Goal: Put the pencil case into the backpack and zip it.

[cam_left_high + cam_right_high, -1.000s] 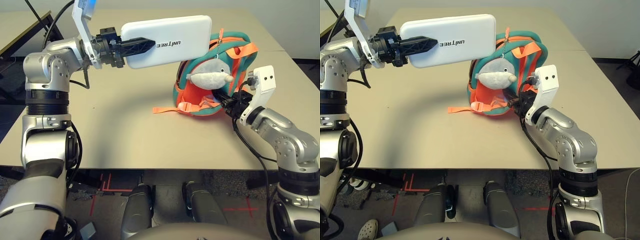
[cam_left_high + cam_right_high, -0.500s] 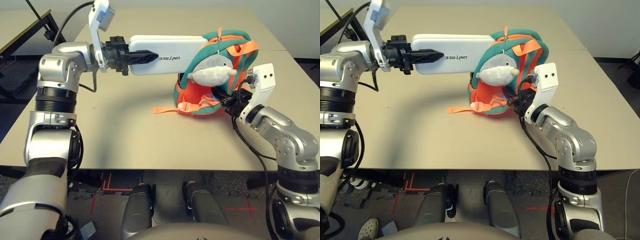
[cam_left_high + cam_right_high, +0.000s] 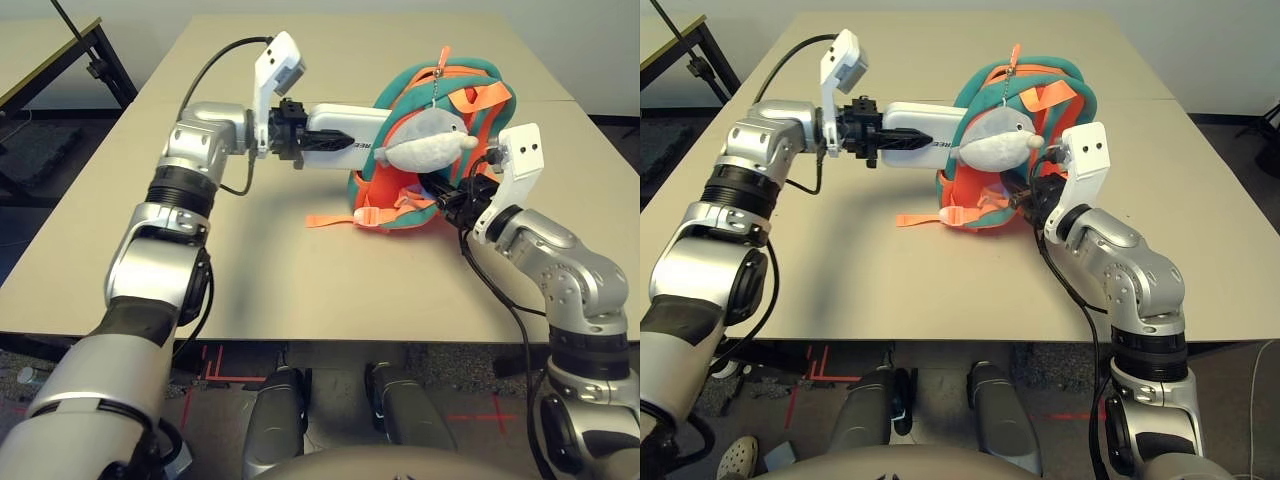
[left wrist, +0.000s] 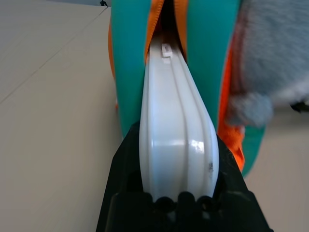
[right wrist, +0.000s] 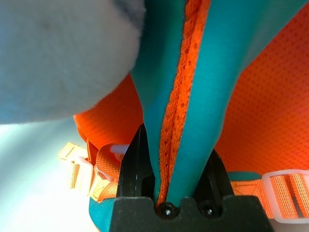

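Note:
The orange and teal backpack (image 3: 470, 90) stands on the table right of centre, its plush shark (image 3: 425, 140) hanging in front. My left gripper (image 3: 330, 140) is shut on the white pencil case (image 3: 345, 135), held level with its far end pushed into the backpack's open zip mouth. The left wrist view shows the pencil case (image 4: 176, 130) entering the gap between the teal edges of the backpack (image 4: 130, 63). My right gripper (image 3: 448, 200) is shut on the backpack's teal and orange edge (image 5: 186, 96) at its lower right side.
Loose orange straps (image 3: 335, 220) lie on the tan table (image 3: 260, 280) in front of the backpack. A second table with a dark frame (image 3: 50, 50) stands at the far left.
My left arm has moved right and down, sliding the pencil case further into the backpack; less of the case now shows. My right gripper has kept its hold on the backpack.

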`<move>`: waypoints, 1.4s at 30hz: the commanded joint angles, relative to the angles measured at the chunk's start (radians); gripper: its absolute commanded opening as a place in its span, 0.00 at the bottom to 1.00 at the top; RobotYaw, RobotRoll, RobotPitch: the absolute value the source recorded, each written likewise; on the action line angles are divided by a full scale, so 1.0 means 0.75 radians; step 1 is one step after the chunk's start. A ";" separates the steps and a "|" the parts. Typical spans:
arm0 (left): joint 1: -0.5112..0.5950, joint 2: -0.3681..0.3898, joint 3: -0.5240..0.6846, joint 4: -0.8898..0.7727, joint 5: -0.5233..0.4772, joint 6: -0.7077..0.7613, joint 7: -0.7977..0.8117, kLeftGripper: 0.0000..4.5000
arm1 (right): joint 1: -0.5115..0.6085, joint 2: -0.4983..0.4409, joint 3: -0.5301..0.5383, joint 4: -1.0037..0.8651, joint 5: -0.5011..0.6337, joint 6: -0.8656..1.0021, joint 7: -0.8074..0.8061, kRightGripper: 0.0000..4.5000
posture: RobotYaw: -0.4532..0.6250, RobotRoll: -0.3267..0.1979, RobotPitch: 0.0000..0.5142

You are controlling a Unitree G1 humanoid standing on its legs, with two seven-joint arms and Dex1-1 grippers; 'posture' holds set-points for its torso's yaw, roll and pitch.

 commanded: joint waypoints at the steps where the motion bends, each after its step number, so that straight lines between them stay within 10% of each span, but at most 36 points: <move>1: -0.049 -0.051 0.022 0.133 0.055 -0.071 0.086 0.27 | 0.014 0.000 0.015 0.013 -0.020 -0.001 -0.002 0.12 | 0.18 0.62 0.20; 4: -0.073 -0.071 0.069 0.184 0.059 -0.107 0.175 0.27 | 0.017 -0.002 0.018 0.010 -0.023 -0.003 0.001 0.12 | 0.18 0.62 0.20; 12: -0.067 0.031 0.179 0.013 -0.005 0.037 0.107 1.00 | 0.013 -0.001 0.027 0.017 -0.028 -0.002 0.015 0.12 | 0.21 0.62 0.21; 27: 0.288 0.237 0.210 -0.780 -0.156 0.555 0.162 1.00 | -0.029 0.010 0.059 0.088 -0.049 -0.025 0.060 0.12 | 0.26 0.62 0.23; 30: 0.309 0.225 0.211 -0.796 -0.159 0.542 0.192 0.87 | -0.034 0.011 0.060 0.094 -0.054 -0.028 0.065 0.12 | 0.26 0.62 0.23; 39: 0.306 0.194 0.188 -0.779 -0.169 0.529 0.197 0.06 | -0.026 0.014 0.055 0.085 -0.060 -0.027 0.063 0.12 | 0.24 0.62 0.22; 42: 0.290 0.162 0.175 -0.726 -0.166 0.508 0.186 0.00 | -0.019 0.015 0.051 0.075 -0.059 -0.025 0.057 0.12 | 0.23 0.62 0.22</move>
